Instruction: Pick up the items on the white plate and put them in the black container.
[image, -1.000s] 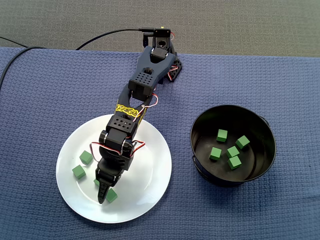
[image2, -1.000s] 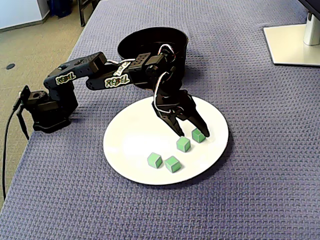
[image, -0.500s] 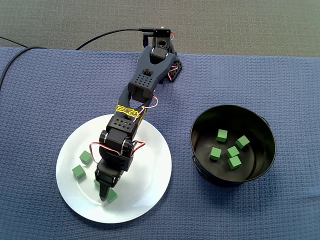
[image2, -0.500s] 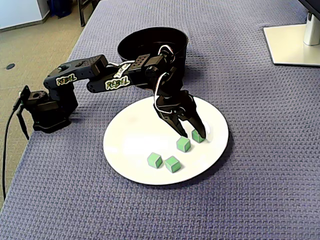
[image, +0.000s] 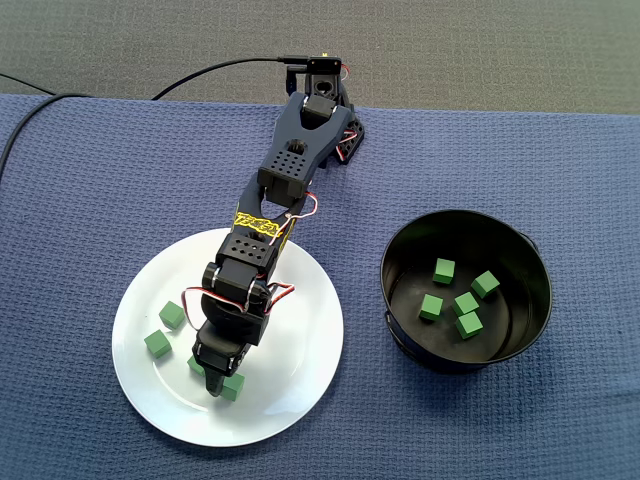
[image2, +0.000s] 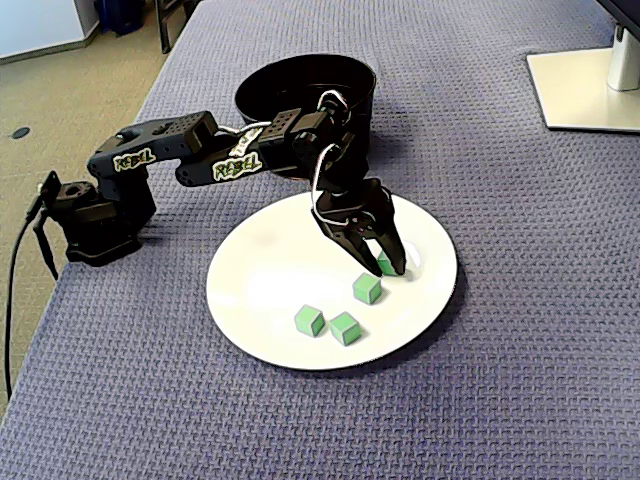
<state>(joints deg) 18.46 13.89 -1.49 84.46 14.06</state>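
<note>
The white plate (image: 290, 330) (image2: 265, 280) carries several green cubes. My gripper (image: 220, 388) (image2: 383, 268) reaches down onto the plate, its two fingers pressed against either side of one green cube (image: 234, 387) (image2: 385, 262) that still sits on the plate. A second cube (image: 194, 364) (image2: 367, 290) lies right beside the fingers, partly hidden by the arm in the fixed view from above. Two more cubes (image: 172, 315) (image: 157, 344) lie further off. The black container (image: 402, 330) (image2: 268, 82) stands beside the plate and holds several green cubes (image: 462, 300).
The arm's base (image: 322, 95) (image2: 95, 215) sits on the blue woven cloth with a cable (image: 200, 75) running away from it. A white monitor foot (image2: 585, 90) stands at the cloth's far right corner. Floor shows beyond the table's left edge.
The gripper's fingers have narrowed from wide open to closed around the cube, and the gripper has pulled back slightly toward the plate's middle.
</note>
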